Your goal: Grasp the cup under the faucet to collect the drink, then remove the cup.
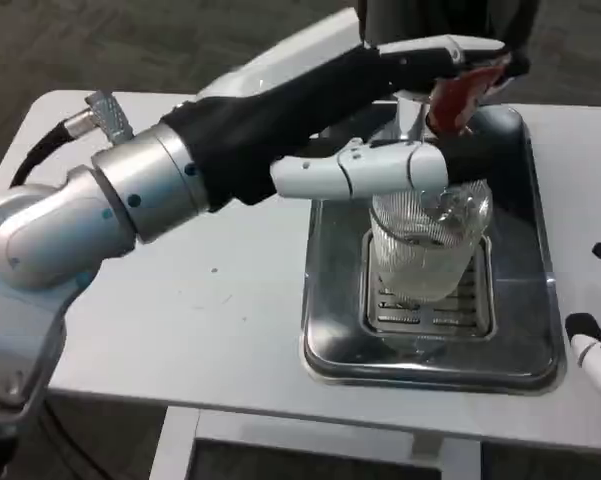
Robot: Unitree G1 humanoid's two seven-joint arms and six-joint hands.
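Observation:
A clear ribbed cup [427, 250] stands on the slotted grate of the steel drip tray [335, 300], under the faucet [412, 120]. My left arm reaches across from the left, and my left hand [380, 120] is at the faucet. Its upper fingers [450, 50] lie over the red lever [460, 95], and a lower finger [365, 175] runs across the front of the cup's rim. It has the lever between its fingers, not the cup. My right hand [592, 345] shows just its fingertips at the right edge, apart from the tray and holding nothing.
The drip tray takes up the right half of the white table [200, 300]. The table's front edge runs close below the tray. A cable [40, 145] trails from my left forearm at the far left.

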